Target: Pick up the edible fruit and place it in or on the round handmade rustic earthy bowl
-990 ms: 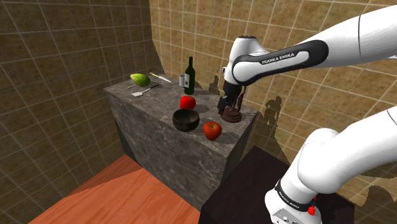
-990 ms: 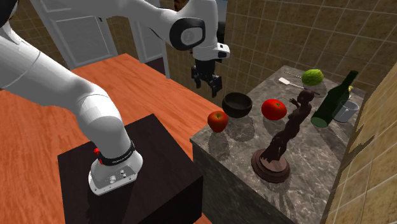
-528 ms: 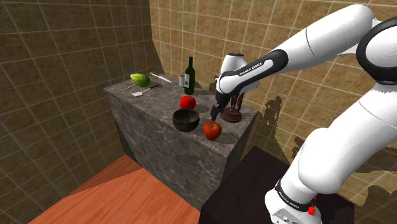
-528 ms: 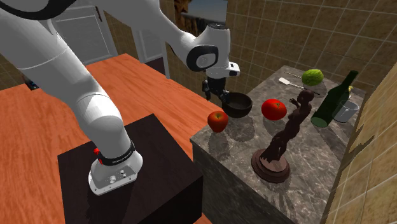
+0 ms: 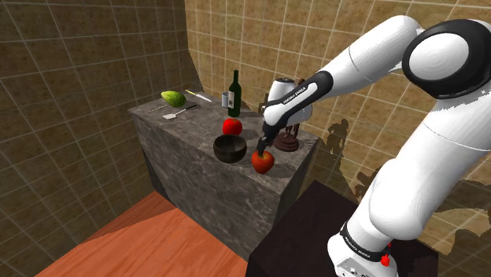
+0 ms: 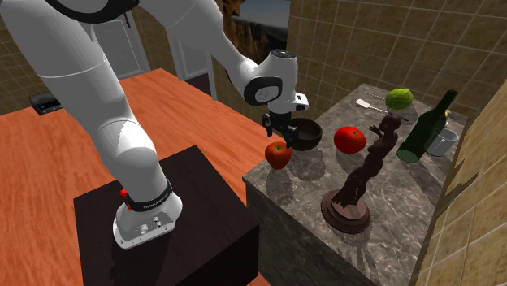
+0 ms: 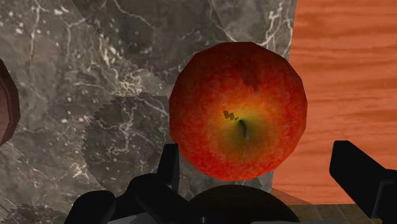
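Hovering just above the red apple (image 5: 263,161), the pincer (image 5: 262,147) is released: in the wrist view its black fingers (image 7: 356,172) stand wide apart on either side of the fruit, and the one further off clearly does not touch it. The apple sits stem-up on the dark marble table (image 5: 193,126), close to the edge, with orange wooden floor (image 7: 347,76) beyond it. In the shoulder view the dark round bowl (image 5: 230,148) lies near the apple at about ten o'clock, and a tomato (image 5: 231,126) sits at twelve o'clock from the bowl. A brown figurine (image 6: 361,183) stands at four o'clock from the apple in the second exterior view, well apart from it. A green bottle (image 5: 234,94) and a green fruit (image 5: 173,98) sit towards the table's far end.
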`<control>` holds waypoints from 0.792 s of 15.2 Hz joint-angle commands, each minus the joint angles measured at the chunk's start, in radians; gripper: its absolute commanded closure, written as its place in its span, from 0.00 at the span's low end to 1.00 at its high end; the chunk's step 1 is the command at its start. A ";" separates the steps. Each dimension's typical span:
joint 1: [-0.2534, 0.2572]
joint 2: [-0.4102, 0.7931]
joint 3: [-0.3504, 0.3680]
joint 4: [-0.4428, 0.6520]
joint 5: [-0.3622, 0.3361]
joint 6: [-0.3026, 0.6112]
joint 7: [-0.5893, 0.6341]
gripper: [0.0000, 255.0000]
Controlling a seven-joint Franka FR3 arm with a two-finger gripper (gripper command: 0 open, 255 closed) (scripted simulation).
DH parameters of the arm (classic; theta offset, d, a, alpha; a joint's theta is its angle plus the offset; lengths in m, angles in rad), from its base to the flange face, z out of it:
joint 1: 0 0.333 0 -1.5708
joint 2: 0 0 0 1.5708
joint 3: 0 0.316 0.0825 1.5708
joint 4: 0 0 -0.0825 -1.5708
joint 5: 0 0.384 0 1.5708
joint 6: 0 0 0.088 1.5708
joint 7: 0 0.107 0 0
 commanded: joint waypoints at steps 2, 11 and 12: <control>0.002 0.035 0.000 -0.009 0.020 0.042 -0.015 0.00; 0.002 0.035 0.000 -0.009 0.019 0.042 -0.015 1.00; 0.002 0.035 0.000 -0.009 0.019 0.042 -0.015 1.00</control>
